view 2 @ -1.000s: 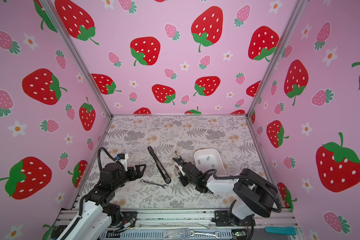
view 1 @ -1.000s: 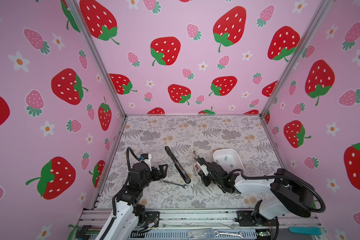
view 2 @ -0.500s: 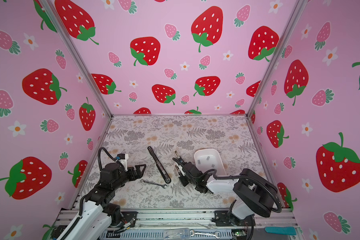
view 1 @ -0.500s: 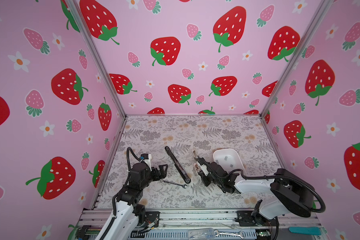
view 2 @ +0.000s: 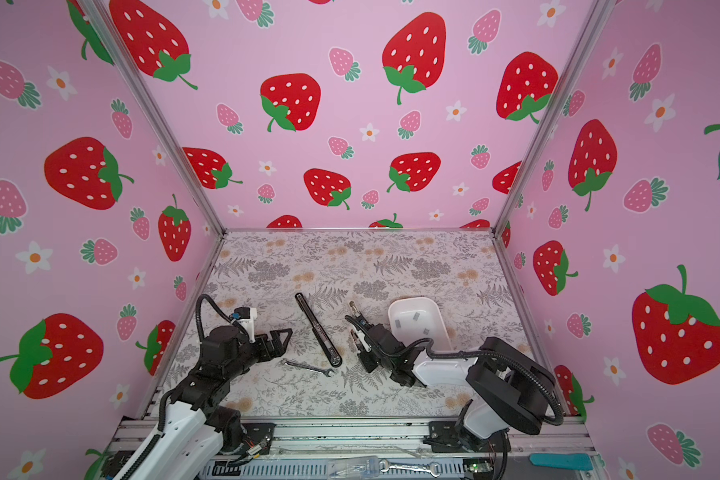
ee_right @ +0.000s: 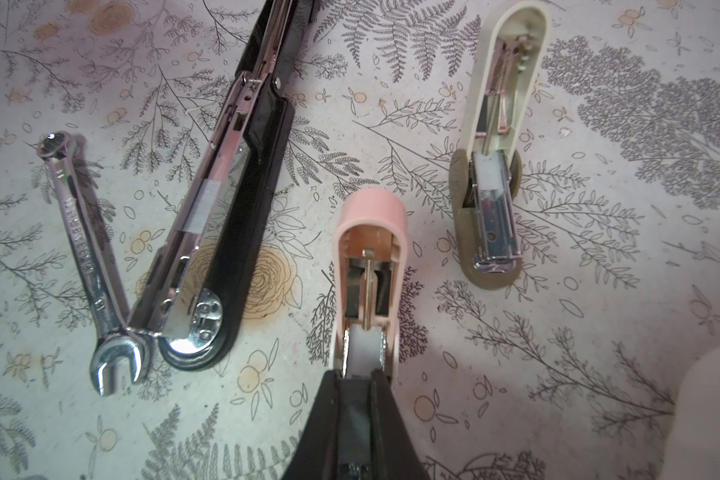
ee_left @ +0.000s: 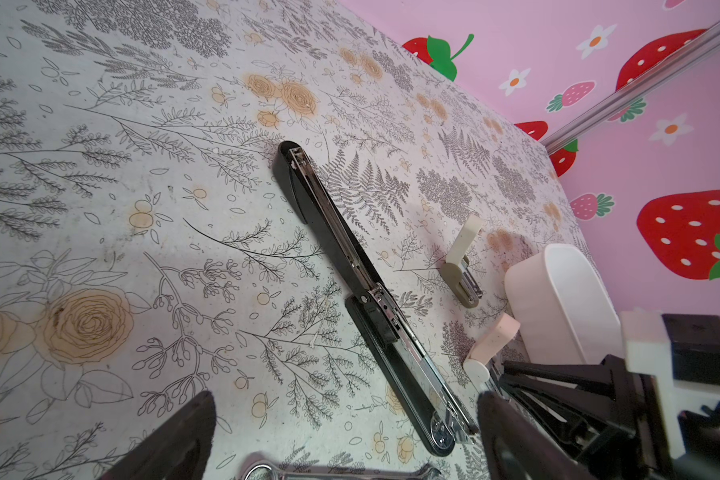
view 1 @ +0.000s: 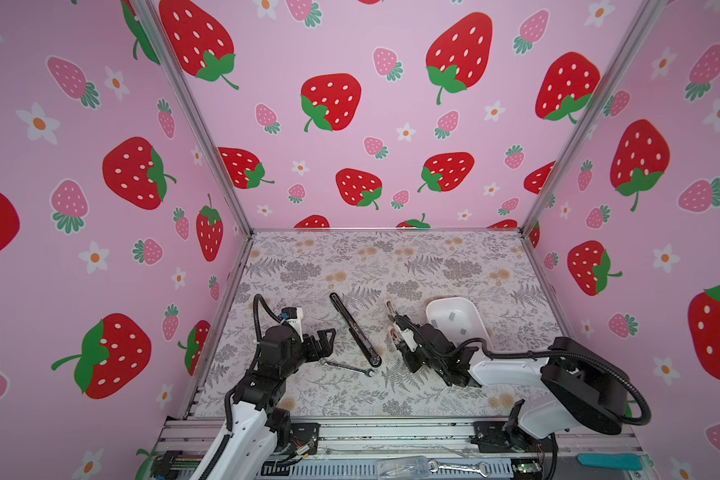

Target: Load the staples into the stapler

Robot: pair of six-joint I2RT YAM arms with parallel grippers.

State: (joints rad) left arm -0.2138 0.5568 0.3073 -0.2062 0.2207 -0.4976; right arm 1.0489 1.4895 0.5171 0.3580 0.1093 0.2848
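Okay, I had the stapler [view 1: 355, 330] in the middle of the floral mat [view 1: 391, 266]. It was folded right open, so lid and base lay in one long diagonal line with the silver rail facing up. In the right wrist view I could see a short grey block [ee_right: 201, 204] of staples sitting in that rail. A wrench [ee_right: 86, 257] lay alongside, its open end up against the stapler's near tip.

My left gripper [view 1: 331, 341] was raised, just left of the stapler and apart from it, with its jaws spread wide. Through its wrist camera I saw both fingers [ee_left: 184, 432] framing the stapler's near end.

My right gripper [ee_right: 356, 376] was closed, its tips at the channel end of the little pink stapler [ee_right: 371, 224], whose lid was flipped open. A flat grey strip [ee_right: 355, 415] showed pinched between the fingers, and I couldn't tell for sure that it was staples. The beige stapler [ee_right: 495, 166] lay open too, just beyond the pink one and apart from it.

Loose staples [view 1: 451, 316] lay in the white tray [view 1: 449, 300] beside the right arm. I counted three pieces in both top views, well apart from the stapler.
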